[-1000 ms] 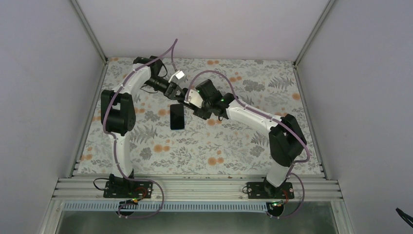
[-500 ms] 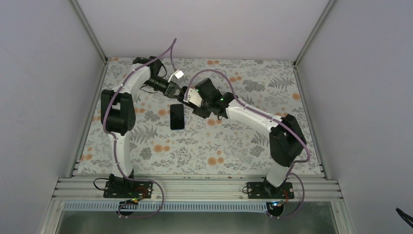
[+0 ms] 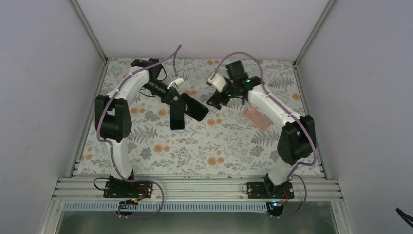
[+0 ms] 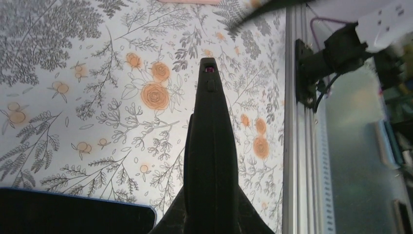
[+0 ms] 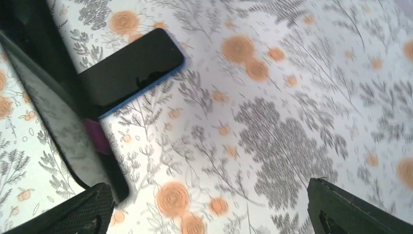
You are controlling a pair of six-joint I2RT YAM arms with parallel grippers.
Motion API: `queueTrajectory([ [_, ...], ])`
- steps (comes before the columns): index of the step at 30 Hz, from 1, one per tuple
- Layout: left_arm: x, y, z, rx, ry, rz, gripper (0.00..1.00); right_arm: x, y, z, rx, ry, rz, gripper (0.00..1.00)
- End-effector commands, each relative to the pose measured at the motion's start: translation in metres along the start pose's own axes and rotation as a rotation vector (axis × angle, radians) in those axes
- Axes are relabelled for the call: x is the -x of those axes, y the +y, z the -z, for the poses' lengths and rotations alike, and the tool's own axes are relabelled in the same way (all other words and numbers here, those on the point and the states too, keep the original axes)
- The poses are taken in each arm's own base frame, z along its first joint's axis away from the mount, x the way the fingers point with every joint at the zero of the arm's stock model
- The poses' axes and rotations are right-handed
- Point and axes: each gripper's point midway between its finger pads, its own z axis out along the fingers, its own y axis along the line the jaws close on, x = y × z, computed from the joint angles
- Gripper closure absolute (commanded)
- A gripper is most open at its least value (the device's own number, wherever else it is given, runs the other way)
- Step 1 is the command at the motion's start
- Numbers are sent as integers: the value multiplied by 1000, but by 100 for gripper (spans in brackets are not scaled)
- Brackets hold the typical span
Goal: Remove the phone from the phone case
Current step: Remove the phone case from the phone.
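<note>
Setting: floral tablecloth (image 3: 234, 146) between white walls, with both arms reaching over its far half.
Landmark: flat phone (image 3: 177, 117), black with a blue rim, lying on the cloth.
Just changed: right gripper (image 3: 218, 99) no longer meets the left one just behind the flat phone as it did a moment ago. Now drawn back, well to the right of it.
Left gripper (image 3: 181, 100): pressed together on one end of a dark slab (image 3: 195, 108). Holds it tilted and off the cloth, alone.
Dark slab: hangs just behind and to the right of the flat phone. Shows edge-on between the fingers in the left wrist view. Phone, case or both, cannot tell.
Right gripper state: spread wide, holding nothing, touching nothing.
Pink slab (image 3: 256, 118): lies flat on the cloth, well right of the flat phone, to the right of the right gripper.
Meaning for the task: probably a release by the right side, leaving the slab in one grip. Separation of phone and case not confirmed from these views.
</note>
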Motion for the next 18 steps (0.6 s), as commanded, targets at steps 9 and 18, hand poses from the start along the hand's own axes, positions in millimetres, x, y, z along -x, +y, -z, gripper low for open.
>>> queueTrajectory([
  [9, 13, -62, 6, 247, 5, -443, 98, -17, 18, 31, 379, -131, -123, 8],
  [18, 12, -53, -2, 241, -2, -432, 98, -33, 26, 23, 409, -98, -111, 17],
])
